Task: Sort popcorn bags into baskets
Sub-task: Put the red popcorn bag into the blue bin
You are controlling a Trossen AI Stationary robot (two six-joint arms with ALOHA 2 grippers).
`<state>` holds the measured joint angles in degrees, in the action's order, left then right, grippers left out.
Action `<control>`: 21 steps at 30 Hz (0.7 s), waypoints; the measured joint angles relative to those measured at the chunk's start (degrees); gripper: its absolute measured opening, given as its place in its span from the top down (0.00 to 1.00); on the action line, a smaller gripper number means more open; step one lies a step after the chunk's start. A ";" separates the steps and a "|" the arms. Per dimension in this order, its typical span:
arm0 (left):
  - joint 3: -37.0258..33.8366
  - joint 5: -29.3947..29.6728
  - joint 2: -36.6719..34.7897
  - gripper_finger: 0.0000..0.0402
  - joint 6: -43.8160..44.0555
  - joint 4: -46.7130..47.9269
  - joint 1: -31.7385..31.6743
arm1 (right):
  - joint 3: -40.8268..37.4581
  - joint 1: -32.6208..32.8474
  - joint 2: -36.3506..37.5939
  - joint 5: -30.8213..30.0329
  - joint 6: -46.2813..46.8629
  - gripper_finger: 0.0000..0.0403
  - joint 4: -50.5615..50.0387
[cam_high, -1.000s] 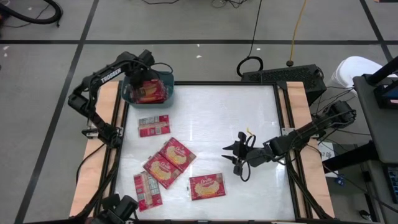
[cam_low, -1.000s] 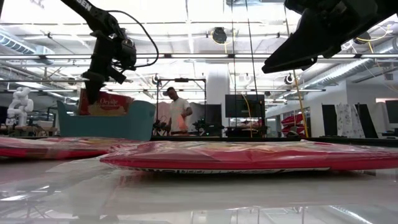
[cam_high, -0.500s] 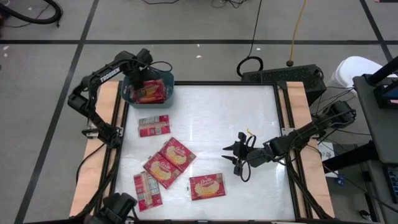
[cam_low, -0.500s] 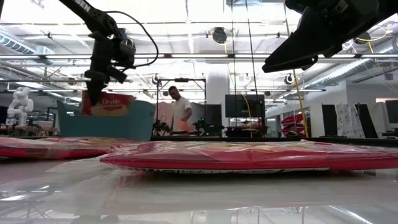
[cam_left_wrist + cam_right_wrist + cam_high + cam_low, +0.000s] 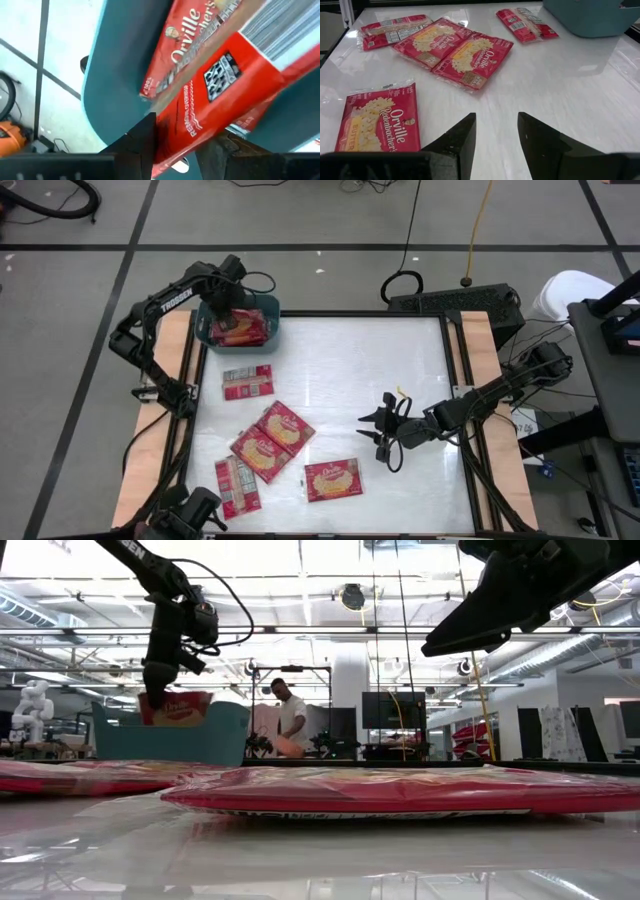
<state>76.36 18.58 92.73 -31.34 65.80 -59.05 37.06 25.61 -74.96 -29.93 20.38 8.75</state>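
Note:
The teal basket (image 5: 268, 310) stands at the table's far left corner with red popcorn bags (image 5: 243, 328) in it. My left gripper (image 5: 225, 315) points down into it. In the left wrist view a red bag (image 5: 210, 100) stands slanted between its spread fingers, against the basket wall (image 5: 115, 65). Its top shows above the rim in the low view (image 5: 180, 705). Several more bags lie flat on the table's left half (image 5: 247, 382) (image 5: 285, 426) (image 5: 333, 479). My right gripper (image 5: 375, 430) hovers open at the right middle with nothing in it. My left gripper's fingers (image 5: 145, 145) stand on either side of the red bag's upper end, coming from above into the basket. The bag looks blurred, and I cannot tell whether the fingers touch it.
The right half of the white table top (image 5: 400, 360) is bare. Wooden rails (image 5: 470, 350) run along both sides. A black box with cables (image 5: 455, 300) sits beyond the far edge. A person (image 5: 290, 720) stands in the room behind the table.
My left gripper has stayed over the basket and rolled a little. The bag under it has sunk lower into the basket and shows less above the rim than before.

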 joint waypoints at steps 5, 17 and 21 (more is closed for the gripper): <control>0.00 4.21 0.00 0.69 2.79 -2.37 -0.20 | 0.00 0.00 0.00 0.00 0.09 0.66 0.00; 0.00 6.77 0.00 0.69 16.27 -14.93 -3.57 | 0.00 0.00 0.00 0.00 -0.07 0.66 0.02; 0.00 2.95 0.00 0.69 13.65 -19.05 -3.30 | 0.00 0.00 0.00 0.00 -0.06 0.66 0.02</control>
<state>76.36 21.53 92.73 -17.69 46.75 -62.35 37.06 25.61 -74.96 -29.93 20.32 8.78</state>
